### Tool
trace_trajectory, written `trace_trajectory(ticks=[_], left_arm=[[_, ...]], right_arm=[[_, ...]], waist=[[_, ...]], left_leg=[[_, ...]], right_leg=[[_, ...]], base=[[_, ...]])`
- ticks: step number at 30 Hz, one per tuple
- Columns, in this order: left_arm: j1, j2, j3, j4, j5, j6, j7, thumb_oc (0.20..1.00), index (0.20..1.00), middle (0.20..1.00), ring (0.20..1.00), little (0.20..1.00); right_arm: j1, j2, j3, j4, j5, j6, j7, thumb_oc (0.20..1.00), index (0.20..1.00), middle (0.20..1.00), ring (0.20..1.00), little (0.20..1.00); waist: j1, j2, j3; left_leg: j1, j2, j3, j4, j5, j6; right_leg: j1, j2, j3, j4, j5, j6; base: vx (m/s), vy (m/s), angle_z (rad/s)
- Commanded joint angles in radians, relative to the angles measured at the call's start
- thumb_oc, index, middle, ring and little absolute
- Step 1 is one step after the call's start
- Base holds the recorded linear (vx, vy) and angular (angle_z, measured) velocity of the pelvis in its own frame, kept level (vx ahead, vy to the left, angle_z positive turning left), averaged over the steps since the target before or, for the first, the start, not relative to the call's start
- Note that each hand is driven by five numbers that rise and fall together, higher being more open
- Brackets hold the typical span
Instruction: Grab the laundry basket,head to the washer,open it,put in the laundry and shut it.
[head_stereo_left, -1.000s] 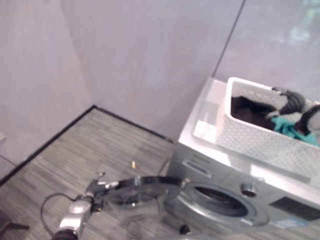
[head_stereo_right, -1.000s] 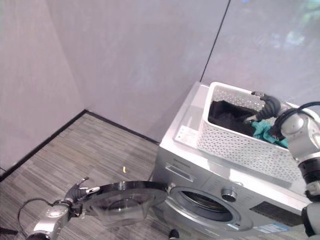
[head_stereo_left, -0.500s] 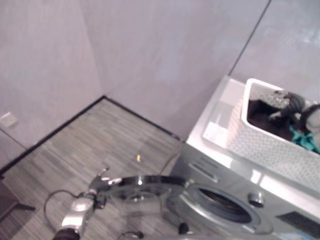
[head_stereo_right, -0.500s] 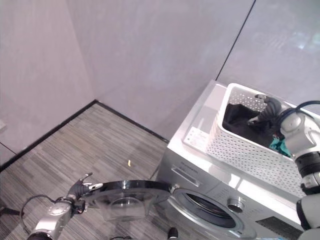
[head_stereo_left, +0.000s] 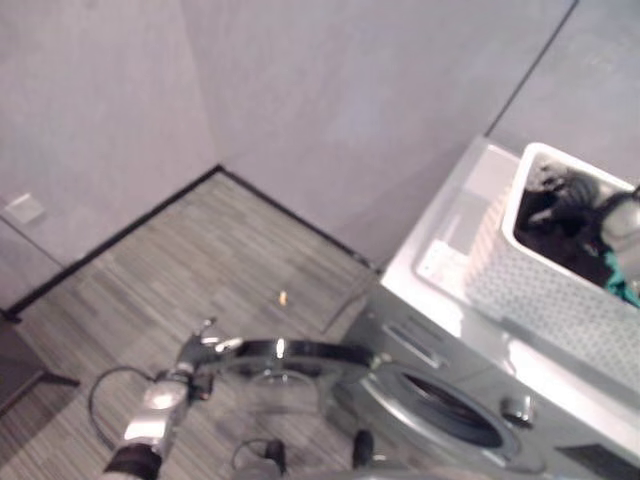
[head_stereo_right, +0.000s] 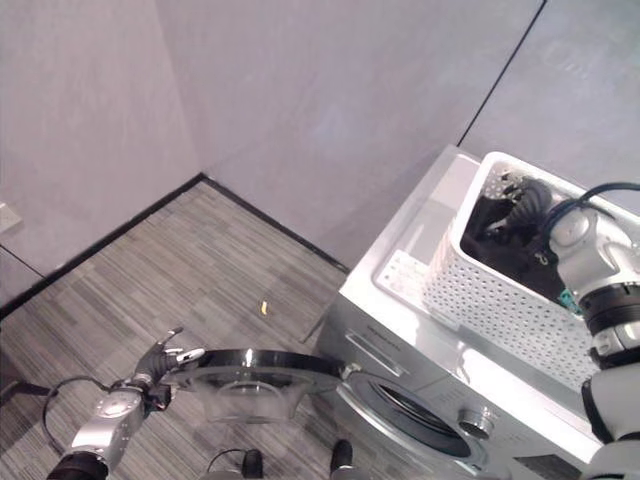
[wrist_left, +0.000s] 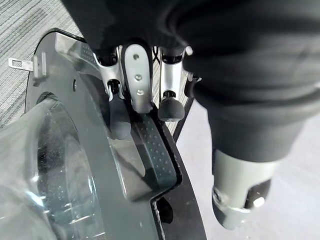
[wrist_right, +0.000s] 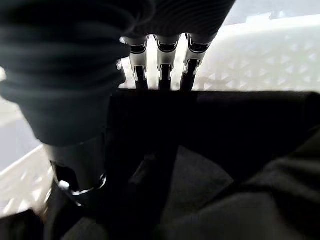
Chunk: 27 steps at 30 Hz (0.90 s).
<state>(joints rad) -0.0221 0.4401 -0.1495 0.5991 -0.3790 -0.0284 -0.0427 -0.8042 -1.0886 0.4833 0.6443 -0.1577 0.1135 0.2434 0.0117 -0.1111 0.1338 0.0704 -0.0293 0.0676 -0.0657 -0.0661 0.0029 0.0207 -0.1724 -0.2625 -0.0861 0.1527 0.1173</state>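
The silver washer (head_stereo_right: 420, 330) stands against the wall with its round glass door (head_stereo_right: 255, 365) swung wide open to the left, and the drum opening (head_stereo_right: 410, 415) is bare. My left hand (head_stereo_right: 160, 358) is at the door's outer edge, its straight fingers (wrist_left: 137, 75) resting on the door's handle recess. On the washer's top sits the white perforated laundry basket (head_stereo_right: 500, 290), holding black laundry (head_stereo_right: 490, 230) and a teal cloth (head_stereo_left: 625, 290). My right hand (head_stereo_right: 527, 197) reaches down inside the basket into the black laundry (wrist_right: 210, 165).
Grey walls meet in a corner behind the washer. A small yellow scrap (head_stereo_right: 264, 308) lies on the striped floor left of the washer. A wall socket (head_stereo_left: 22, 208) sits low on the left wall, with a dark piece of furniture (head_stereo_left: 15, 360) below it.
The camera has shifted, so the whole scene sits further right. My right hand has moved toward the basket's left end, onto the black laundry. The left hand stays at the door's edge.
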Motion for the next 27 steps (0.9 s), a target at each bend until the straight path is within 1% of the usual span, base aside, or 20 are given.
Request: trace_trajectory(ticks=[1, 5, 7, 11, 14, 15, 16, 17, 18, 19, 20, 27], left_arm=[[0.018, -0.165, -0.212, 0.055, 0.002, 0.064, -0.060, 1.000, 1.000, 1.000, 1.000, 1.000], [0.012, -0.168, -0.222, 0.059, -0.004, 0.064, -0.062, 1.000, 1.000, 1.000, 1.000, 1.000], [0.005, -0.172, -0.231, 0.052, -0.013, 0.062, -0.064, 1.000, 1.000, 1.000, 1.000, 1.000], [-0.005, -0.171, -0.236, 0.047, -0.021, 0.056, -0.059, 1.000, 1.000, 1.000, 1.000, 1.000], [-0.014, -0.169, -0.239, 0.044, -0.024, 0.050, -0.055, 1.000, 1.000, 1.000, 1.000, 1.000], [-0.014, -0.169, -0.240, 0.045, -0.024, 0.050, -0.055, 1.000, 1.000, 1.000, 1.000, 1.000], [-0.016, -0.167, -0.240, 0.047, -0.025, 0.049, -0.056, 1.000, 1.000, 1.000, 1.000, 1.000], [-0.020, -0.167, -0.242, 0.049, -0.027, 0.048, -0.055, 1.000, 1.000, 1.000, 1.000, 1.000], [-0.020, -0.168, -0.242, 0.049, -0.027, 0.048, -0.054, 1.000, 1.000, 1.000, 1.000, 1.000], [-0.023, -0.166, -0.242, 0.047, -0.028, 0.047, -0.053, 1.000, 1.000, 1.000, 1.000, 1.000], [-0.022, -0.167, -0.244, 0.044, -0.031, 0.047, -0.052, 1.000, 1.000, 1.000, 1.000, 1.000], [-0.032, -0.173, -0.236, 0.057, -0.033, 0.052, -0.041, 1.000, 1.000, 1.000, 1.000, 1.000]], right_arm=[[-0.065, -0.028, 0.056, 0.010, -0.005, -0.012, 0.011, 1.000, 1.000, 1.000, 1.000, 1.000], [-0.034, -0.020, 0.068, -0.017, 0.004, -0.007, 0.043, 1.000, 1.000, 1.000, 1.000, 1.000], [0.026, -0.019, 0.076, -0.098, 0.009, -0.014, 0.079, 1.000, 1.000, 1.000, 1.000, 1.000], [0.053, -0.012, 0.081, -0.121, 0.016, -0.024, 0.082, 1.000, 1.000, 1.000, 1.000, 1.000], [0.071, -0.003, 0.087, -0.128, 0.022, -0.030, 0.090, 1.000, 1.000, 1.000, 1.000, 1.000], [0.071, -0.003, 0.087, -0.127, 0.022, -0.031, 0.089, 0.840, 0.840, 0.840, 0.840, 0.840], [0.069, -0.001, 0.089, -0.128, 0.022, -0.030, 0.092, 0.592, 0.592, 0.592, 0.592, 0.592], [0.070, 0.002, 0.094, -0.128, 0.018, -0.029, 0.094, 0.539, 0.539, 0.539, 0.539, 0.539], [0.069, 0.003, 0.095, -0.127, 0.018, -0.029, 0.094, 0.539, 0.539, 0.539, 0.539, 0.539], [0.067, 0.003, 0.092, -0.132, 0.011, -0.027, 0.093, 0.294, 0.294, 0.294, 0.294, 0.294], [0.072, 0.007, 0.086, -0.128, 0.006, -0.027, 0.089, 0.200, 0.200, 0.200, 0.200, 0.200], [0.063, 0.051, 0.023, -0.065, -0.020, -0.010, 0.038, 0.200, 0.200, 0.200, 0.200, 0.200]], waist=[[-0.002, 0.020, -0.030], [-0.003, 0.016, -0.020], [-0.006, 0.016, 0.003], [-0.005, 0.016, 0.025], [-0.002, 0.022, 0.049], [-0.002, 0.021, 0.049], [-0.002, 0.023, 0.053], [-0.001, 0.026, 0.057], [-0.001, 0.026, 0.057], [-0.001, 0.030, 0.061], [-0.001, 0.034, 0.063], [-0.001, 0.050, 0.069]], left_leg=[[0.034, 0.123, -0.039, 0.047, -0.072, -0.032], [0.029, 0.128, -0.040, 0.043, -0.068, -0.035], [0.019, 0.131, -0.042, 0.048, -0.066, -0.037], [0.004, 0.131, -0.046, 0.060, -0.065, -0.036], [-0.014, 0.128, -0.053, 0.065, -0.061, -0.035], [-0.015, 0.127, -0.053, 0.065, -0.061, -0.035], [-0.018, 0.126, -0.055, 0.065, -0.059, -0.034], [-0.020, 0.124, -0.058, 0.064, -0.057, -0.034], [-0.021, 0.124, -0.058, 0.063, -0.057, -0.034], [-0.025, 0.122, -0.060, 0.061, -0.055, -0.033], [-0.029, 0.120, -0.064, 0.061, -0.054, -0.033], [-0.034, 0.110, -0.074, 0.055, -0.051, -0.027]], right_leg=[[-0.105, 0.048, -0.005, 0.174, -0.165, -0.023], [-0.117, 0.052, -0.004, 0.181, -0.168, -0.024], [-0.130, 0.053, -0.006, 0.192, -0.172, -0.026], [-0.142, 0.050, -0.007, 0.206, -0.174, -0.028], [-0.156, 0.047, -0.011, 0.207, -0.171, -0.028], [-0.157, 0.046, -0.011, 0.207, -0.171, -0.028], [-0.160, 0.046, -0.011, 0.207, -0.170, -0.028], [-0.162, 0.045, -0.011, 0.206, -0.169, -0.028], [-0.163, 0.045, -0.011, 0.206, -0.169, -0.028], [-0.165, 0.043, -0.011, 0.207, -0.168, -0.028], [-0.167, 0.041, -0.012, 0.208, -0.168, -0.028], [-0.167, 0.036, -0.012, 0.205, -0.165, -0.028]], base=[[0.00, -0.027, 0.03], [0.00, 0.000, 0.00], [-0.03, -0.013, -0.01], [-0.03, -0.008, 0.02], [-0.05, -0.002, 0.12], [-0.04, 0.005, 0.09], [-0.03, 0.005, 0.06], [-0.03, 0.005, 0.07], [-0.03, 0.005, 0.06], [-0.02, 0.010, 0.03], [-0.03, 0.012, 0.01], [-0.01, 0.002, 0.02]])
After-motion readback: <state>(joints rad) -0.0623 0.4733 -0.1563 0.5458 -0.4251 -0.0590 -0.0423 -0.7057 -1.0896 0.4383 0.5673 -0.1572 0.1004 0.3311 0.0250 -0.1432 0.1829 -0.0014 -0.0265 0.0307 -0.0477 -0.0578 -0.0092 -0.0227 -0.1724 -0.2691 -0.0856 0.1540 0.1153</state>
